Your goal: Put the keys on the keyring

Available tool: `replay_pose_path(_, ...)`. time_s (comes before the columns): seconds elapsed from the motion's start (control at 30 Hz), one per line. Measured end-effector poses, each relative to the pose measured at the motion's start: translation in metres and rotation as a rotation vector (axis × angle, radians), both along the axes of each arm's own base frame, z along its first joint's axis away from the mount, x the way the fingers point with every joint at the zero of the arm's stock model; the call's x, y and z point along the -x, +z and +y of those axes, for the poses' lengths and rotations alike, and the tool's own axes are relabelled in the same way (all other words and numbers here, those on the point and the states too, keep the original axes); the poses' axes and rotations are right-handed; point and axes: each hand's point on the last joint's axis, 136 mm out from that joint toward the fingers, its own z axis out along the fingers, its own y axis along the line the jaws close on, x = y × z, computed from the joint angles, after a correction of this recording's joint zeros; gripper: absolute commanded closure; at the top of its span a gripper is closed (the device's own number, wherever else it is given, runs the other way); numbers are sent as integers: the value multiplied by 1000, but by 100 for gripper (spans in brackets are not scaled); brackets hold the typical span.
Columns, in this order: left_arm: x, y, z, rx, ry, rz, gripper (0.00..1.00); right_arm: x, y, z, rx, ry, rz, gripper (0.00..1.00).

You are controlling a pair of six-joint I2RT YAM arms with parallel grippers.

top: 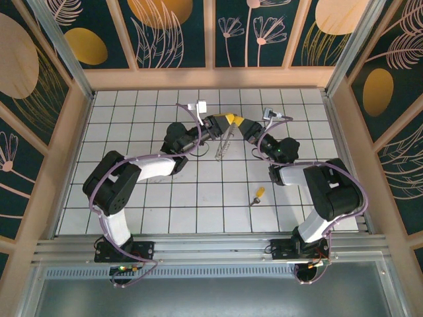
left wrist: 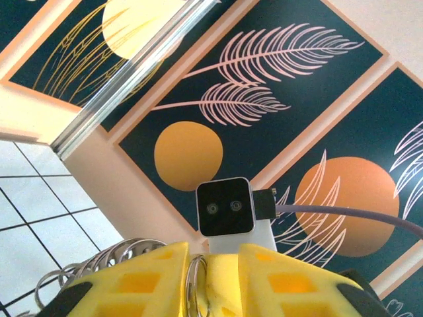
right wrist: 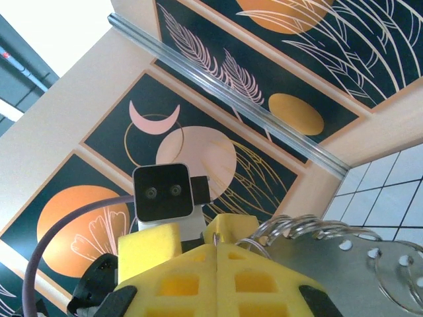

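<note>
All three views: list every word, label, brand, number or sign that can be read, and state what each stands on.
No text can be read.
Wall panels: painted leaves and discs, no lettering.
Camera housing on the facing wrist: two lenses, no visible marking.
Key on the tiled floor: too small to tell whether it bears any stamp.

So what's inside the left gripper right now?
A thin silver loop of the keyring stands between the yellow fingers of the left gripper, more coils fanning out beside them. Its lower part is hidden behind the fingers.
</note>
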Motion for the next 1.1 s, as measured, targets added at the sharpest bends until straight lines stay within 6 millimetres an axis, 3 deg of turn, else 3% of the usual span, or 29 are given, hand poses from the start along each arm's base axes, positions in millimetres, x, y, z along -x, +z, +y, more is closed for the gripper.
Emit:
replay_pose_path(0.1,0,0,0,3,0,6,98,0,1,0,-2,0,-4,100)
replay_pose_path(0.2,-1,0,1,4,4,6,100,0,2,0,-3,-1,-8,100)
replay_pose_path(0.3,-1,-1,1,-1,7,5,100,-1,1,-1,-3,-1,-5,73)
replay_pose_path(0.37,-2,-6,0,-26,9,8,100,-2,1,-4,-2,-5,-5,68)
replay_pose_path(0.53,-4,-23,-6,-167,5,8,100,-10,-7,-30,8,-60,16,67)
replay_pose_path(0.63,-10,-20,-13,-255,-13,-34,100,-5,-4,-41,33,-76,1,67)
replay_pose_path(0.87,-16,9,-24,-458,-91,-197,100,12,4,-40,148,-40,-76,72)
replay_pose_path(1.1,-4,7,-24,-595,-190,-272,100,21,-6,-37,223,8,-88,71)
